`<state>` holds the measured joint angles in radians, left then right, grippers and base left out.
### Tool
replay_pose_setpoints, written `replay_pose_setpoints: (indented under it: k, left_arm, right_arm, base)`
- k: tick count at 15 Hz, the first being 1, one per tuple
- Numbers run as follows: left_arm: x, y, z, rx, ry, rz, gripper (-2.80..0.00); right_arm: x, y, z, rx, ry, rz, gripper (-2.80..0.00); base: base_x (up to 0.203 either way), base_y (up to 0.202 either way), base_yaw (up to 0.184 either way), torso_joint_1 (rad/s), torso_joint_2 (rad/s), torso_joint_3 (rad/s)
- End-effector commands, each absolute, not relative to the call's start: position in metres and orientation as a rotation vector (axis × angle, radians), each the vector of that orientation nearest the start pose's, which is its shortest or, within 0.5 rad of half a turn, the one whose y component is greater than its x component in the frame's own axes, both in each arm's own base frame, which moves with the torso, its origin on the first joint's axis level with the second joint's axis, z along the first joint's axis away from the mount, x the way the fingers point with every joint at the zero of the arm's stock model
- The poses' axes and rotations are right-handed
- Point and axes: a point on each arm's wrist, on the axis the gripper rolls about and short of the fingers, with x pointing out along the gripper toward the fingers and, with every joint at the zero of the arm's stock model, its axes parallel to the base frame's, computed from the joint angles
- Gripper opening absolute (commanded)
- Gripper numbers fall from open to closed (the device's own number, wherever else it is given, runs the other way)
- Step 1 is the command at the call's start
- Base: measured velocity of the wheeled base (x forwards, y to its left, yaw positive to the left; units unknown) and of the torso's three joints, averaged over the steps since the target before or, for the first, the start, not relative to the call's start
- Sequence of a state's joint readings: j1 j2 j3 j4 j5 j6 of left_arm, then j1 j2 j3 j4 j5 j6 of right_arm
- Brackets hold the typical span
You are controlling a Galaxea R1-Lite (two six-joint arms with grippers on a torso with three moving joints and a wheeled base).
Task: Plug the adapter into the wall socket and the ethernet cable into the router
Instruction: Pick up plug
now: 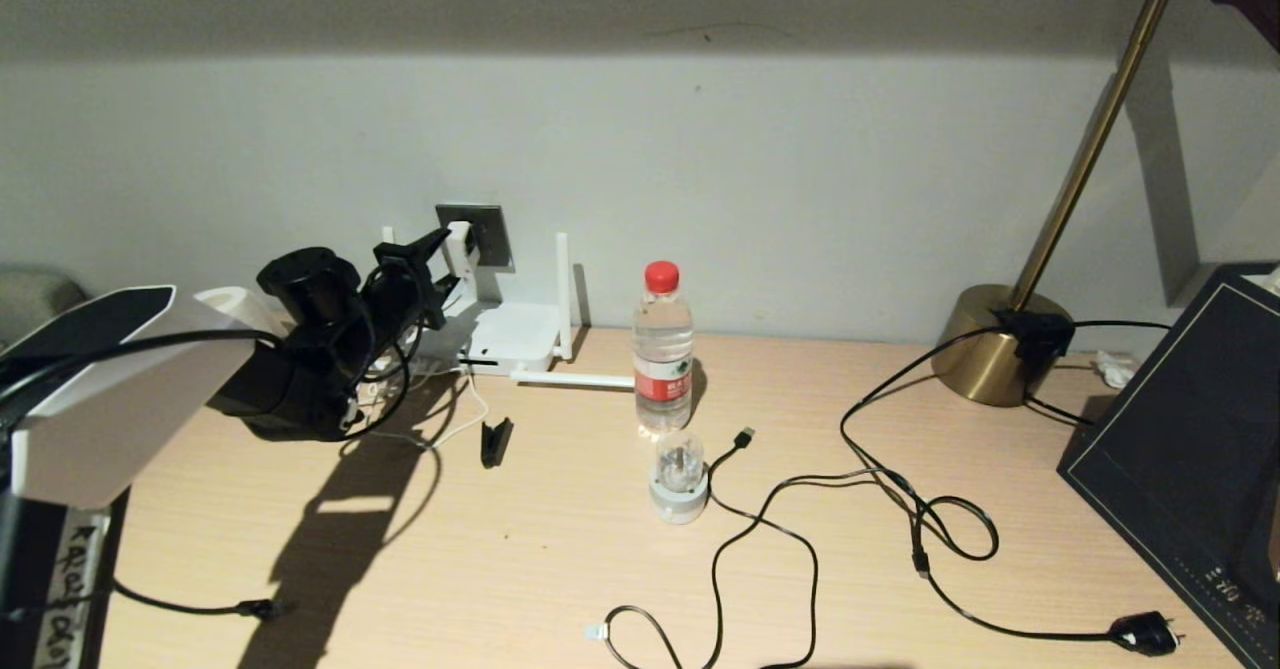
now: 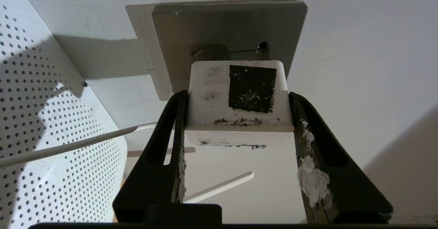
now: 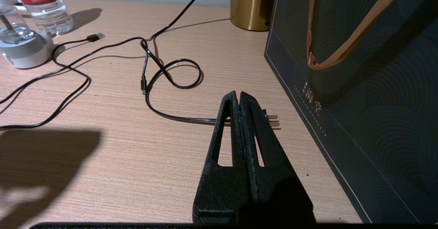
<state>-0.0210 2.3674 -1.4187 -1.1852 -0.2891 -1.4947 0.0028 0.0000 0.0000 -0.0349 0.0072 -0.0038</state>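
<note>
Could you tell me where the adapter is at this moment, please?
In the head view the adapter is on the left, held by the left gripper up against the wall socket, just above the router.

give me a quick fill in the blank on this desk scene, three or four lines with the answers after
1. The left gripper holds the adapter in front of the ____ on the wall.
2. The water bottle has a ____ cap.
3. The right gripper has its fingers ____, above the table.
4. The router sits against the wall, directly ____ the wall socket.

Missing words: wall socket; red; shut; below
</note>
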Motion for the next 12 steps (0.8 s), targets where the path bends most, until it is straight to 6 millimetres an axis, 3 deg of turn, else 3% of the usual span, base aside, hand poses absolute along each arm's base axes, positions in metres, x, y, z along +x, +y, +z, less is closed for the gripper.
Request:
replay_pose_setpoints:
  k: [1, 12]
  left_arm:
    - [0.4757, -0.0135, 0.137, -1.448, 0.035, -0.428, -2.8]
    - [0.4761, -0.0148, 0.1356, -1.447, 0.047, -0.434, -2.8]
  right_arm:
    - [-0.022, 0.0001, 0.0761, -0.005, -0.025, 0.011, -2.8]
    - [-0.022, 0.0001, 0.0761, -0.005, -0.025, 0.011, -2.8]
  base:
    - [0.0, 0.0, 0.0, 0.0, 0.0, 0.0]
    - [0.0, 0.0, 0.0, 0.0, 0.0, 0.0]
